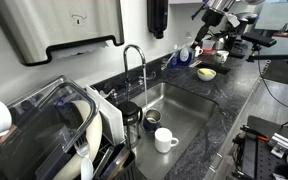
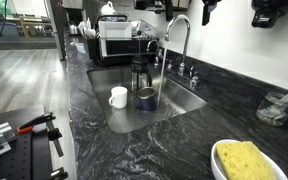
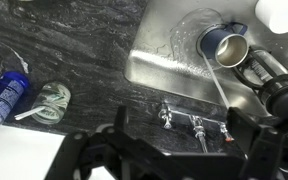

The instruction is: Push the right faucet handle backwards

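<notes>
**Operator:** Report the condition of the jaws.

**Technician:** In the wrist view the jaws lay along the lower edge as dark, blurred shapes. They stood wide apart and held nothing. The black robot arm [image 1: 219,10] hung over the far end of the dark speckled stone worktop [image 3: 44,50].

**Operator:** Locate the right faucet handle.

**Technician:** The short silvery metal right faucet handle [image 3: 166,116] sat on the strip of worktop between the rear edge of the stainless steel sink [image 3: 154,60] and the wall. In the wrist view it was the leftmost of three small fittings in a row, on the side towards the blue plastic bottle [image 3: 4,95]. It appeared in the gap between the spread jaws, clear of both. In the second exterior view it was small but visible.

**Operator:** List the adjacent components.

**Technician:** The tall chrome gooseneck spout [image 2: 179,18] rose beside the handle and arched over the basin. In the basin stood a white ceramic mug [image 2: 118,96], a blue metal cup [image 3: 222,42] and a glass French press with a black frame [image 2: 139,72]. The cup stood just beside the press, and the mug stood apart from both. A yellow sponge [image 2: 246,160] lay in a white bowl [image 2: 216,158] on the worktop, well apart from the sink.
</notes>
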Controlling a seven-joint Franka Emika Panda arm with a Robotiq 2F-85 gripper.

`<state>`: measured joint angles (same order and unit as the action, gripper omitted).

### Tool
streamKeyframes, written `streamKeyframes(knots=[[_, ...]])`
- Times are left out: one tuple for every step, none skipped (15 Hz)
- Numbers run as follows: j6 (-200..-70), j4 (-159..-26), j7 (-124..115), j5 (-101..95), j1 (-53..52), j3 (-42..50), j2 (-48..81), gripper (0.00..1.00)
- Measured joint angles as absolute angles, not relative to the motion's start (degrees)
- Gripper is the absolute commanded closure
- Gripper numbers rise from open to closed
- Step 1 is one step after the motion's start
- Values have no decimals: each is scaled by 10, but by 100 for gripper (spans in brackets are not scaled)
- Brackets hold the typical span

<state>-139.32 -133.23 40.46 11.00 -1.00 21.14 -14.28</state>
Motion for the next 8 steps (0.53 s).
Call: streamKeyframes(knots=[[-1401,-1320,423,128,-12,211,-122,0],[-1406,-1307,440,146,-13,210,-102,0],[-1411,-1295,455,162,-13,206,-82,0],[-1415,-1283,464,173,-12,201,-64,0],[-1419,-1272,467,180,-11,193,-46,0],[-1422,-1261,467,184,-9,184,-29,0],[-1423,-1249,466,184,-7,174,-11,0],[-1426,-1238,461,183,-3,163,8,0]])
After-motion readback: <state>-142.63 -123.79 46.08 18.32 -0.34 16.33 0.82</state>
